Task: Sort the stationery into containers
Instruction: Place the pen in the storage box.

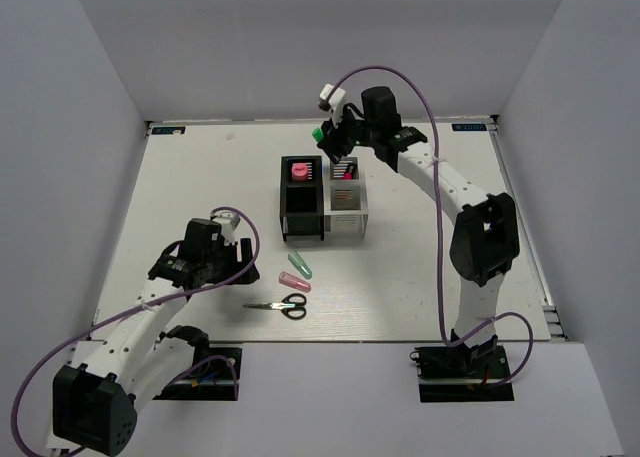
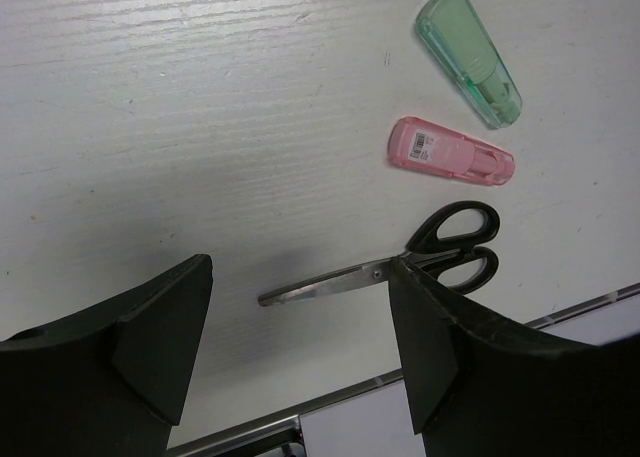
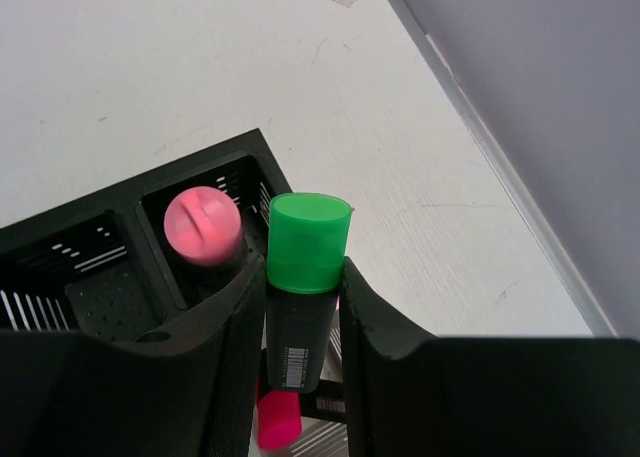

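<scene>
My right gripper is shut on a black highlighter with a green cap, held upright over the containers. It hangs above the back white box, where a pink-capped highlighter lies. The pink tube stands in the back black box. My left gripper is open a little above the table, its right finger just over the pivot of the black-handled scissors. Beyond the scissors lie a pink capsule piece and a pale green one.
A metal rail marks the table's front edge just in front of the scissors. The table's right edge and the grey wall run well to the right of the containers. The scissors and the capsule pieces sit in front of the boxes.
</scene>
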Robot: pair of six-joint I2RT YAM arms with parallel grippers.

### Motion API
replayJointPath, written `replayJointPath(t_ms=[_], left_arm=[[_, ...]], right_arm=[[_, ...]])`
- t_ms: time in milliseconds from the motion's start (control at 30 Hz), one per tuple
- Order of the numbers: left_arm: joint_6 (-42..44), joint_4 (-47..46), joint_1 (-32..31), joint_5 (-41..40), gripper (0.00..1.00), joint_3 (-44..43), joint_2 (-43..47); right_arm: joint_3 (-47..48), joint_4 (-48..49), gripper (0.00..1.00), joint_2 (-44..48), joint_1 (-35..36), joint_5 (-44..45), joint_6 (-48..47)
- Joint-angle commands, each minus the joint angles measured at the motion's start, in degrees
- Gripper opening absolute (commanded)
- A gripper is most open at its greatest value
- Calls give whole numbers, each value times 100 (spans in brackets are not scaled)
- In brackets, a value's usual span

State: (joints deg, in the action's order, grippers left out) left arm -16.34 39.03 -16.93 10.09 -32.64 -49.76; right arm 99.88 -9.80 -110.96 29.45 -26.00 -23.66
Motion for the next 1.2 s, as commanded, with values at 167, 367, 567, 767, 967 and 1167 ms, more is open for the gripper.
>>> replayJointPath(t_ms=[167, 367, 567, 767, 967, 1167], left_arm=[[87, 26, 23, -6, 82, -146, -104], [87, 17, 23, -77, 82, -128, -122], [104, 26, 32, -68, 82, -128, -192], [122, 26, 32, -51, 82, -119, -262], [140, 35, 23, -16, 82, -146, -315], [140, 26, 23, -15, 82, -137, -271]], right_arm=[[67, 919, 0, -321, -212, 104, 1020], [-407, 1446, 0, -242, -344, -246, 1794], [-820, 1964, 0, -146, -458, -485, 1953], [-1172, 2333, 0, -84, -651, -713, 2331], [-1216, 2501, 0, -110, -801, -898, 2489], [-1251, 2299, 18, -66, -836, -1047, 2401]])
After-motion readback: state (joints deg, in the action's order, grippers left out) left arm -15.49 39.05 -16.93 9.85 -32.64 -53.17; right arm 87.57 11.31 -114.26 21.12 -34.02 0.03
